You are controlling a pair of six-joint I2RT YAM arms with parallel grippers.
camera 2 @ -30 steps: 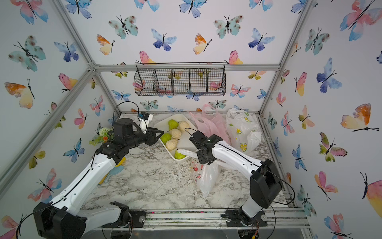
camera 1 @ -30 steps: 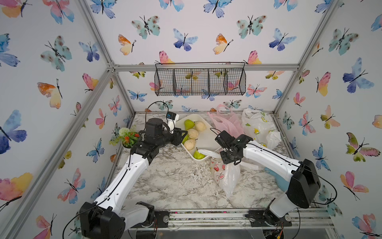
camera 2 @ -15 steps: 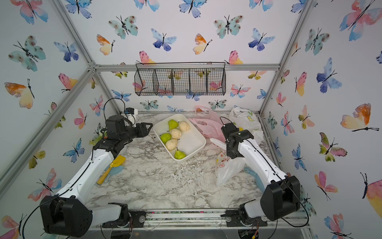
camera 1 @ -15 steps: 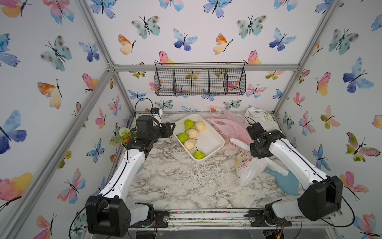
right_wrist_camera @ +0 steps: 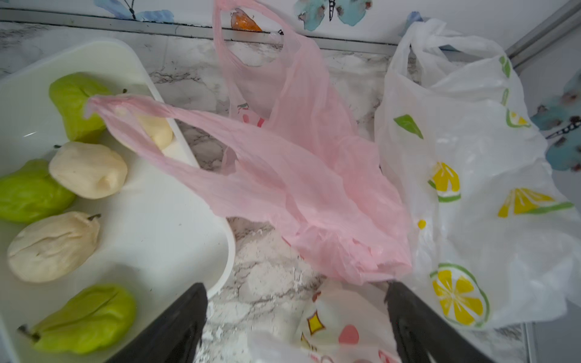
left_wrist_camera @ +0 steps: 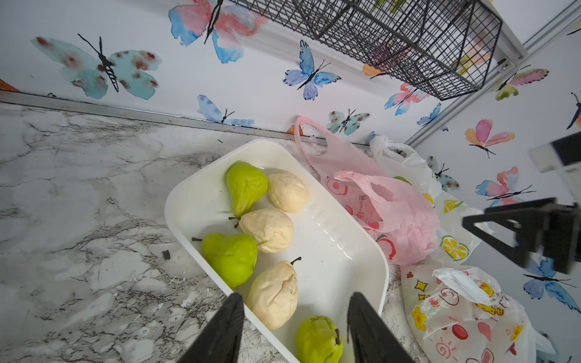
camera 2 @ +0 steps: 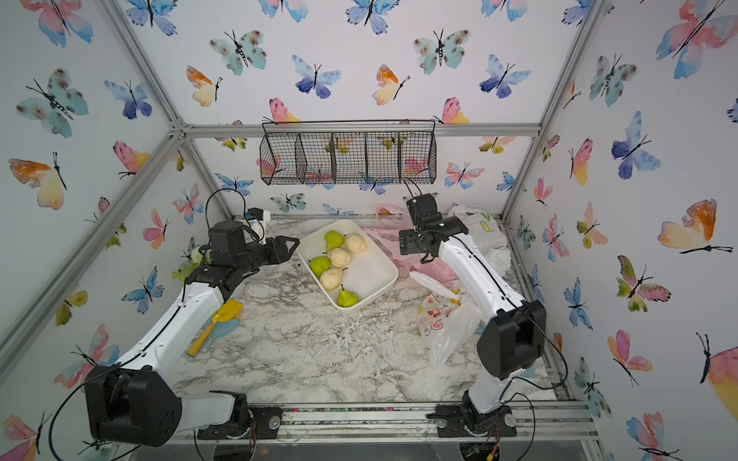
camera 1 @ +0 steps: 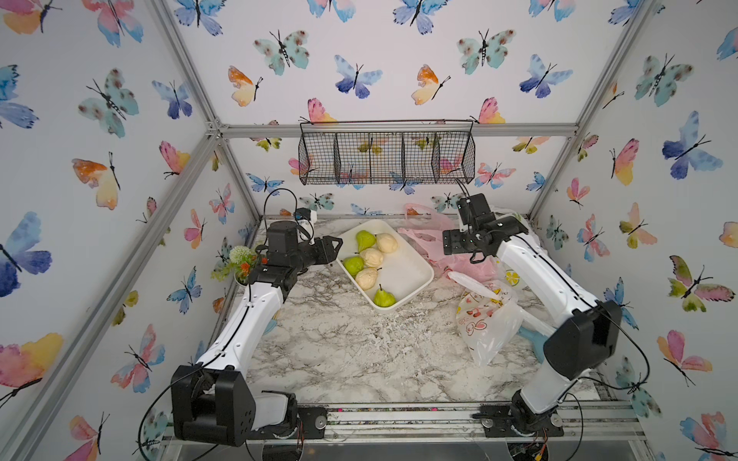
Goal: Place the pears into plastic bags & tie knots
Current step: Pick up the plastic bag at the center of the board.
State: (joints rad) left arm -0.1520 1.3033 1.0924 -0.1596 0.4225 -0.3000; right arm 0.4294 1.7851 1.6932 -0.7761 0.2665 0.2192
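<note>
White rectangular tray (camera 1: 407, 271) lay askew at 12 o'clock of marble tabletop (camera 1: 339, 351). Black wire basket (camera 1: 386, 157), divided into compartments, hung on back wall above tray. Small flower bunch (camera 1: 239, 259) stood at 10 o'clock edge. Yellow scoop (camera 2: 217, 323) lay at 8 o'clock, touching pale-blue utensil (camera 2: 228, 329). Butterfly-print panels (camera 1: 100, 179) in aluminium frame (camera 1: 399, 129) enclosed cell.
</note>
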